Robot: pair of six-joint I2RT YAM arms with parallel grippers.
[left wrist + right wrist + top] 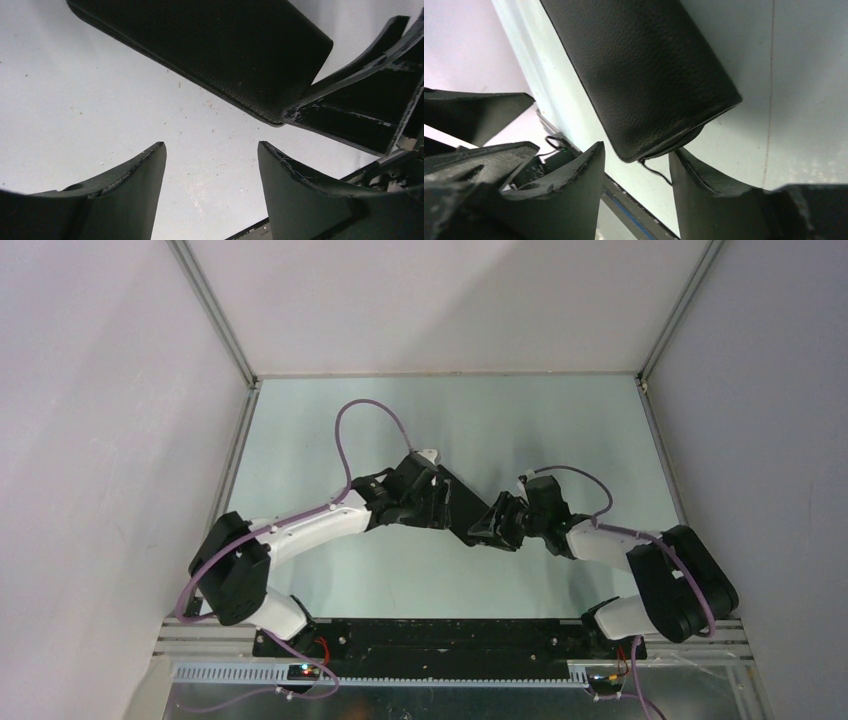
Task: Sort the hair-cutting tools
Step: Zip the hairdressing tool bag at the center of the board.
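While both arms lean in over the pale table (450, 420), they meet almost nose to nose at its middle, the left arm (300, 530) from one side and the right arm (620, 540) from the other. Between them a black zip case (465, 505) lies flat and slantwise on the surface.

The left gripper (211, 146) hangs low just beside the case's long edge, its jaws spread wide with nothing between them but bare table. The right gripper (636, 150) sits at the case's near end, jaws apart too, the rounded corner just ahead of the gap and not pinched. A thin dark cord (655, 171) trails from that corner down beside one finger.

Of the scissors and combs I see nothing from any angle. They may be inside the case, but I cannot tell, so the sorting looks to me barely begun.

Several things could go wrong from here. The two grippers are very near each other, so a careless swing could knock one into the other. A pinch on the corner alone might let the case pivot or slip out. That loose cord could snag a finger and drag the case sideways — and tilting the case once it is unzipped could spill whatever it holds.
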